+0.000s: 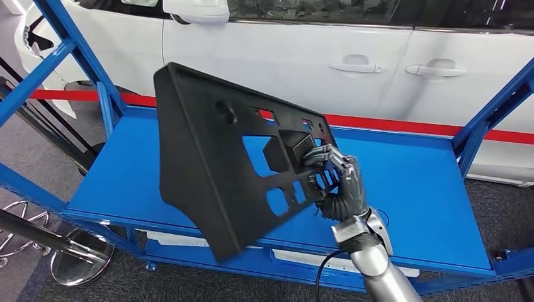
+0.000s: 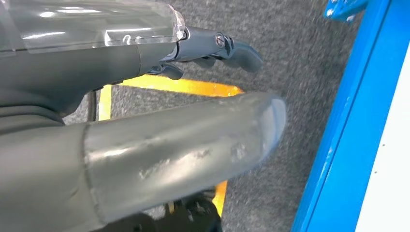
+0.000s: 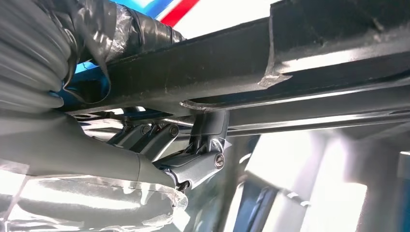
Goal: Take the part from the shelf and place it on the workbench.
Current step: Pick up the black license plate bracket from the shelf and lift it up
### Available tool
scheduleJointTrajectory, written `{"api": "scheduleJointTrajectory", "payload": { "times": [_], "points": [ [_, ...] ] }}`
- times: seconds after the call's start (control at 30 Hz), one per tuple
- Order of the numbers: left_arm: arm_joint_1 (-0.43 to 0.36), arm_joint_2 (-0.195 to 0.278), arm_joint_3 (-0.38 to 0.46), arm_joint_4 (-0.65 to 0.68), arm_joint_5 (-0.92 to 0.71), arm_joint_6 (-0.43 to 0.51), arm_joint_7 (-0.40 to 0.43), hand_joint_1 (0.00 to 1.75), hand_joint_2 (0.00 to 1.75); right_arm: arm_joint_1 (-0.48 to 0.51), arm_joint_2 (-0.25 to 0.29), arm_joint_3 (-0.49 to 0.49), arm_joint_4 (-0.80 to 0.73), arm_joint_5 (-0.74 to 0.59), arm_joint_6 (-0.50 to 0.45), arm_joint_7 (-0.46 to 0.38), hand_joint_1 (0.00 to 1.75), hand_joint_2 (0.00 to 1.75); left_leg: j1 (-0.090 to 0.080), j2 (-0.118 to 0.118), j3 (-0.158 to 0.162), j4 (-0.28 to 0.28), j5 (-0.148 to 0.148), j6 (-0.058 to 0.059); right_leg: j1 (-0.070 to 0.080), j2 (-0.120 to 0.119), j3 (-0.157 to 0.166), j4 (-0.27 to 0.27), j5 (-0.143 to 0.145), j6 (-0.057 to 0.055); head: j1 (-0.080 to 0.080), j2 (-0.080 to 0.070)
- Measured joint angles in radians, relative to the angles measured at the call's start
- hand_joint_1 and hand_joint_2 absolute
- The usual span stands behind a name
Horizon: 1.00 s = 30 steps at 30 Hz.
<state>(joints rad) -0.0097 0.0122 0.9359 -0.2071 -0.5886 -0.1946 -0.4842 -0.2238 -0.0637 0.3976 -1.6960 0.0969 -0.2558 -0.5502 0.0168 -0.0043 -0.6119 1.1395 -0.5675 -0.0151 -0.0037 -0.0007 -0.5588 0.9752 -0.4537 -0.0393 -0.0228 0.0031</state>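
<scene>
The part [image 1: 208, 151] is a large black plastic panel with several cut-outs. It hangs tilted above the blue shelf [image 1: 415, 189], lifted off its surface. My right hand [image 1: 337, 182] grips the panel at its right end, fingers hooked through the openings. In the right wrist view the panel's dark edge [image 3: 241, 63] runs across right against my right hand [image 3: 193, 154], whose fingers wrap it. My left hand [image 2: 193, 96] hangs low over grey carpet beside a blue shelf post [image 2: 348, 135], thumb and fingers apart, holding nothing.
A white car [image 1: 352, 56] stands close behind the shelf, with a red stripe stretched in front of it. Blue uprights [image 1: 75, 44] frame the shelf at left and right. A chrome stool base [image 1: 75, 251] sits at lower left. Yellow floor tape [image 2: 183, 87] lies under my left hand.
</scene>
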Motion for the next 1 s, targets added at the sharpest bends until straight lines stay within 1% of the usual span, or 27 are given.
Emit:
{"api": "scheduleJointTrajectory", "payload": {
  "times": [0.03,0.07,0.1,0.13,0.17,0.2,0.23,0.4,0.47,0.5,0.53,0.57,0.6,0.63,0.67,0.7,0.73,0.77,0.8,0.83,0.87,0.9,0.93,0.97,1.0],
  "points": [
    [0.001,0.0,0.004,0.0,-0.001,-0.003,-0.006,0.0,0.0,0.009,-0.001,0.0,-0.039,-0.074,0.062,-0.01,1.69,1.75,0.001,0.0,-0.033,0.07,-0.028,-0.004,0.001,-0.001,-0.001,0.003,-0.002,-0.002,0.0,0.0],
    [0.002,0.001,0.008,0.0,-0.001,-0.006,-0.01,0.0,0.0,0.018,-0.002,0.0,-0.075,-0.149,0.128,-0.012,1.69,1.75,0.001,0.0,-0.057,0.121,-0.042,-0.007,0.002,-0.002,-0.001,0.006,-0.004,-0.004,0.0,0.0],
    [0.003,0.001,0.011,0.0,-0.002,-0.008,-0.012,0.0,0.0,0.025,-0.003,0.001,-0.11,-0.229,0.207,-0.002,1.69,1.75,0.002,0.0,-0.064,0.134,-0.034,-0.008,0.002,-0.002,0.0,0.008,-0.007,-0.005,0.0,0.0],
    [0.004,0.001,0.014,0.0,-0.004,-0.01,-0.013,0.0,0.0,0.028,-0.005,0.004,-0.14,-0.305,0.288,0.015,1.69,1.75,0.002,0.0,-0.052,0.107,-0.007,-0.008,0.003,-0.001,0.002,0.01,-0.009,-0.004,0.0,0.0],
    [0.003,0.001,0.016,0.0,-0.005,-0.011,-0.013,0.0,0.0,0.029,-0.007,0.008,-0.159,-0.359,0.348,0.03,1.69,1.75,0.002,0.0,-0.033,0.066,0.023,-0.007,0.002,0.0,0.005,0.011,-0.011,-0.004,0.0,0.0],
    [0.002,0.001,0.018,0.0,-0.007,-0.012,-0.013,0.0,0.0,0.03,-0.009,0.011,-0.175,-0.404,0.399,0.044,1.69,1.75,0.002,0.0,-0.016,0.028,0.048,-0.006,0.002,0.001,0.006,0.011,-0.012,-0.003,0.0,0.0],
    [0.002,0.001,0.018,0.0,-0.007,-0.012,-0.012,0.0,0.0,0.03,-0.011,0.014,-0.182,-0.422,0.421,0.05,1.69,1.75,0.002,0.0,-0.003,0.002,0.063,-0.005,0.002,0.001,0.008,0.011,-0.012,-0.002,0.0,0.0],
    [0.002,0.001,0.019,0.0,-0.007,-0.012,-0.012,0.0,0.0,0.03,-0.012,0.016,-0.185,-0.432,0.434,0.055,1.69,1.75,0.002,0.0,0.004,-0.014,0.071,-0.005,0.002,0.001,0.009,0.011,-0.013,-0.002,0.0,0.0],
    [0.001,0.001,0.024,0.0,-0.006,-0.014,-0.011,0.0,0.0,0.032,-0.02,0.027,-0.197,-0.474,0.495,0.074,1.69,1.75,0.002,0.0,0.034,-0.076,0.093,0.0,0.002,0.002,0.012,0.011,-0.015,0.001,0.0,0.0],
    [0.001,0.0,0.029,0.0,-0.006,-0.015,-0.01,0.0,0.0,0.038,-0.029,0.042,-0.206,-0.502,0.55,0.085,1.69,1.75,0.0,0.0,0.051,-0.112,0.101,0.005,0.004,0.002,0.011,0.012,-0.015,0.005,0.0,0.0],
    [0.0,-0.001,0.036,0.0,-0.005,-0.015,-0.009,0.0,0.0,0.047,-0.047,0.063,-0.213,-0.524,0.617,0.104,1.69,1.75,0.0,0.0,0.063,-0.145,0.11,0.016,0.005,0.003,0.003,0.032,-0.032,0.015,0.0,0.0],
    [0.0,-0.003,0.045,0.0,-0.005,-0.015,-0.006,0.0,0.0,0.059,-0.071,0.091,-0.212,-0.519,0.675,0.12,1.69,1.75,0.0,0.0,0.064,-0.157,0.111,0.027,0.004,0.003,-0.025,0.098,-0.071,0.027,0.0,0.0],
    [0.0,-0.005,0.053,0.0,-0.005,-0.013,-0.004,0.0,0.0,0.073,-0.099,0.121,-0.207,-0.501,0.725,0.131,1.69,1.75,0.001,0.001,0.064,-0.165,0.115,0.037,0.001,0.003,-0.057,0.176,-0.114,0.039,0.0,0.0],
    [0.0,-0.007,0.059,0.0,-0.006,-0.01,-0.001,0.0,0.0,0.083,-0.123,0.147,-0.199,-0.468,0.749,0.135,1.69,1.75,0.003,0.002,0.06,-0.166,0.12,0.044,-0.003,0.003,-0.087,0.252,-0.153,0.049,0.0,0.0],
    [0.0,-0.009,0.063,0.0,-0.007,-0.007,0.002,0.0,0.0,0.092,-0.142,0.168,-0.188,-0.429,0.753,0.125,1.69,1.75,0.003,0.001,0.057,-0.165,0.121,0.045,-0.008,0.003,-0.103,0.297,-0.167,0.053,0.0,0.0],
    [0.001,-0.01,0.064,0.0,-0.009,-0.004,0.003,0.0,0.0,0.097,-0.152,0.181,-0.182,-0.397,0.741,0.106,1.69,1.75,0.003,0.001,0.056,-0.163,0.121,0.045,-0.011,0.002,-0.09,0.278,-0.148,0.054,0.0,0.0],
    [0.002,-0.012,0.066,0.0,-0.011,-0.001,0.003,0.0,0.0,0.099,-0.158,0.189,-0.179,-0.371,0.726,0.088,1.69,1.75,0.004,0.001,0.056,-0.162,0.122,0.043,-0.014,0.002,-0.06,0.224,-0.116,0.054,0.0,0.0],
    [0.002,-0.014,0.067,0.0,-0.014,0.001,0.003,0.0,0.0,0.099,-0.162,0.194,-0.18,-0.349,0.709,0.072,1.69,1.75,0.005,0.001,0.056,-0.161,0.123,0.041,-0.016,0.002,-0.022,0.151,-0.084,0.053,0.0,0.0],
    [0.0,-0.015,0.068,0.0,-0.018,0.003,0.002,0.0,0.0,0.097,-0.164,0.199,-0.183,-0.33,0.693,0.059,1.69,1.75,0.004,0.0,0.055,-0.159,0.124,0.036,-0.015,0.003,0.011,0.084,-0.06,0.051,0.0,0.0],
    [-0.001,-0.016,0.068,0.0,-0.022,0.004,0.001,0.0,0.0,0.095,-0.164,0.202,-0.188,-0.316,0.68,0.051,1.69,1.75,0.004,0.0,0.053,-0.159,0.125,0.03,-0.013,0.004,0.031,0.039,-0.046,0.048,0.0,0.0],
    [-0.003,-0.016,0.068,0.0,-0.025,0.004,0.0,0.0,0.0,0.093,-0.164,0.206,-0.195,-0.305,0.671,0.047,1.69,1.75,0.004,-0.001,0.05,-0.16,0.128,0.022,-0.01,0.005,0.038,0.017,-0.042,0.044,0.0,0.0],
    [-0.004,-0.016,0.068,0.0,-0.028,0.005,-0.001,0.0,0.0,0.092,-0.164,0.209,-0.201,-0.295,0.665,0.044,1.69,1.75,0.004,-0.001,0.048,-0.162,0.132,0.013,-0.006,0.006,0.036,0.013,-0.04,0.039,0.0,0.0],
    [-0.005,-0.016,0.068,0.0,-0.03,0.005,-0.002,0.0,0.0,0.092,-0.165,0.212,-0.206,-0.289,0.664,0.042,1.69,1.75,0.005,0.0,0.046,-0.163,0.134,0.005,-0.007,0.007,0.033,0.011,-0.035,0.032,0.0,0.0],
    [-0.005,-0.016,0.068,0.0,-0.031,0.006,-0.003,0.0,0.0,0.09,-0.165,0.215,-0.21,-0.284,0.665,0.039,1.69,1.75,0.006,0.0,0.041,-0.157,0.128,0.0,-0.008,0.007,0.03,0.008,-0.028,0.025,0.0,0.0],
    [-0.006,-0.016,0.068,0.0,-0.033,0.007,-0.004,0.0,0.0,0.087,-0.166,0.218,-0.214,-0.282,0.667,0.036,1.69,1.75,0.007,0.0,0.032,-0.136,0.108,-0.004,-0.01,0.007,0.027,0.004,-0.021,0.018,0.0,0.0]
  ]
}}
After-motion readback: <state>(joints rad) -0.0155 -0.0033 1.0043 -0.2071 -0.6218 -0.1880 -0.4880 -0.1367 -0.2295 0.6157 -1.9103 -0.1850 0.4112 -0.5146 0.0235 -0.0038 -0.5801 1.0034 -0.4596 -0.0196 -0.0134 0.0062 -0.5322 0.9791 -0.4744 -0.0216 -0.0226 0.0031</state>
